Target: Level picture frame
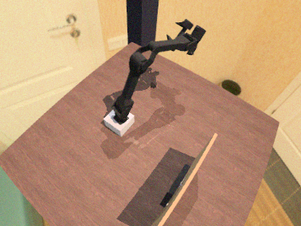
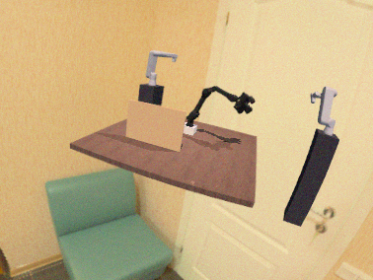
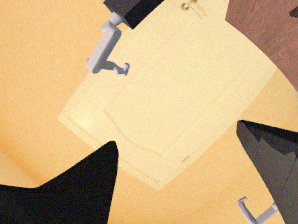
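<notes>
The picture frame [image 1: 166,200] shows only as a dark, very slanted shape on the arm's side of the upright tan panel [image 1: 196,168] [image 2: 155,125]. Its tilt cannot be told from this angle. In the exterior view the panel's back faces the view and hides the frame. The screw and notched strip are not visible. My gripper [image 1: 194,26] [image 2: 251,105] [image 3: 178,137] is open, with nothing between its fingers. It is raised high above the table, well away from the frame, and the wrist view does not show the frame.
The arm's white base [image 1: 119,124] [image 2: 190,129] stands on the brown wooden table [image 1: 72,147] [image 2: 217,173]. Grey arms on dark pillars stand beyond the table, one at the left [image 2: 152,64] and one at the right [image 2: 327,105] in the exterior view. A green chair [image 2: 109,242] is below the table.
</notes>
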Controlling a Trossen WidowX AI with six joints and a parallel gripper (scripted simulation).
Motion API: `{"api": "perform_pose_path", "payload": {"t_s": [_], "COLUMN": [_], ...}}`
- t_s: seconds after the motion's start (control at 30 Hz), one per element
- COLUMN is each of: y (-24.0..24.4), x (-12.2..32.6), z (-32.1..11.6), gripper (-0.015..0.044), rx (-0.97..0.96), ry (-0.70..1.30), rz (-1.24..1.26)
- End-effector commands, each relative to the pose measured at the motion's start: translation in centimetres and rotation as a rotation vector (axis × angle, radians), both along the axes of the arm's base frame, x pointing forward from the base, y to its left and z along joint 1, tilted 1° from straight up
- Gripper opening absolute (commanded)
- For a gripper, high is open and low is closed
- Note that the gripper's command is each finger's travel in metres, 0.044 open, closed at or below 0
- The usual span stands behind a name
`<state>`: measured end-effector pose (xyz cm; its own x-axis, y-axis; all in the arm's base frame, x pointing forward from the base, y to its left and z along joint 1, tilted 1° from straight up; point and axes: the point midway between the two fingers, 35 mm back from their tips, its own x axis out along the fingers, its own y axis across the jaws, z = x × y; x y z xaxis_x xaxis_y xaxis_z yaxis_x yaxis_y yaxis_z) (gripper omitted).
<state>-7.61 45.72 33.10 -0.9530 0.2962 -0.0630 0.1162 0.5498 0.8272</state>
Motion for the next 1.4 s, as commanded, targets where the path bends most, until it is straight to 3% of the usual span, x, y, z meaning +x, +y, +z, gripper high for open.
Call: {"api": "perform_pose_path", "payload": {"t_s": [0.0, 0.17, 0.47, 0.77, 1.07, 1.37], "y": [0.0, -0.6, -6.8, -18.4, -32.6, -45.5], "x": [0.3, 8.4, 23.6, 34.8, 39.5, 37.8], "z": [0.0, -0.6, -2.3, -4.5, -7.3, -10.6], "gripper": [0.0374, 0.026, 0.026, 0.026, 0.026, 0.026], "rx": [0.002, 0.065, 0.185, 0.275, 0.302, 0.243], "ry": [-0.001, -0.028, -0.131, -0.303, -0.536, -0.804], "rz": [-0.007, -0.202, -0.621, -1.061, -1.508, -1.931]}}
